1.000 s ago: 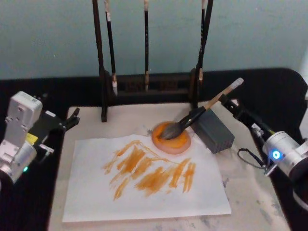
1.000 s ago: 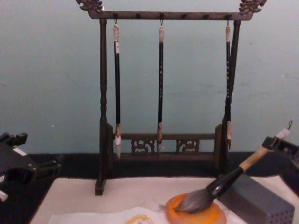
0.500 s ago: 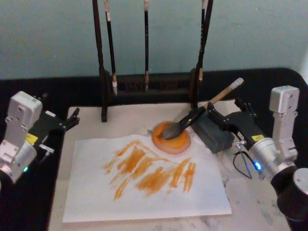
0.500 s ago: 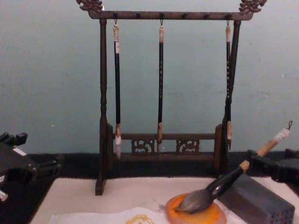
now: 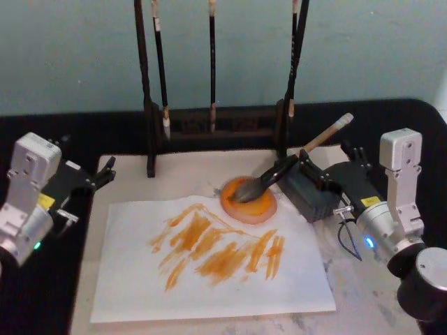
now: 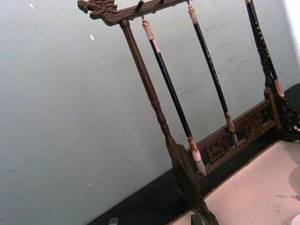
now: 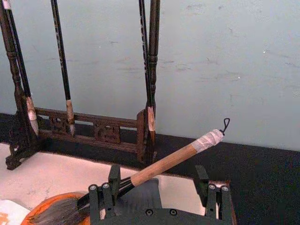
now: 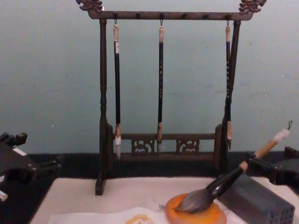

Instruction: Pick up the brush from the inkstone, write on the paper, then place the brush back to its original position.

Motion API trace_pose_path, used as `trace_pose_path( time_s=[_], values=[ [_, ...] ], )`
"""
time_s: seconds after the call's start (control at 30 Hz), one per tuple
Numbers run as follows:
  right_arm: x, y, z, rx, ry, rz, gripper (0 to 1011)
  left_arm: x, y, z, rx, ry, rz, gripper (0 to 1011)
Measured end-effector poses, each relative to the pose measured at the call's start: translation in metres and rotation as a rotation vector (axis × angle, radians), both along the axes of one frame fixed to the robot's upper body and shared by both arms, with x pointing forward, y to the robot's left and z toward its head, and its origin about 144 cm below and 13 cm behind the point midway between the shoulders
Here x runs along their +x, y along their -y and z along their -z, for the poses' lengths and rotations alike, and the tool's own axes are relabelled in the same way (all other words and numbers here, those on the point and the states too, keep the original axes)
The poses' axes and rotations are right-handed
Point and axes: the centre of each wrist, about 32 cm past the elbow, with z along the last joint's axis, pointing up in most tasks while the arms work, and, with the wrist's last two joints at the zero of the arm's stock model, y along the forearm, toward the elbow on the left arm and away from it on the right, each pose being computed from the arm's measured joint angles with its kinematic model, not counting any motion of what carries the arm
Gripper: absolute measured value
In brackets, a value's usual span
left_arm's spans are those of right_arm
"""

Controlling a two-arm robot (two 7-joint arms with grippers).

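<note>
Large calligraphy brush, tan wooden handle, bushy grey-brown head: at rest, right pincer spread about it.

Brush [image 5: 288,166] lies centre-right of the head view, bristles on the round orange inkstone [image 5: 249,200], handle propped on the grey block [image 5: 312,192]. Right gripper [image 7: 159,185] straddles the handle, jaws released. Likely light and rigid; soft head, smooth shaft, so grasp mid-handle. Left gripper [image 5: 103,172] parked at left edge, state unclear.
</note>
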Motion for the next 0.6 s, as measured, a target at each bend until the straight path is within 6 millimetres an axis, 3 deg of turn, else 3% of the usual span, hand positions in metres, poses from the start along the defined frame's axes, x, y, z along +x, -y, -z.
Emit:
trace_pose_path(
  time_s=[0.6],
  values=[
    [0.0003, 0.0014, -0.0004, 0.013, -0.012, -0.001, 1000, 0.0, 0.0, 0.0, 0.0, 0.0, 0.0, 1001]
  ],
)
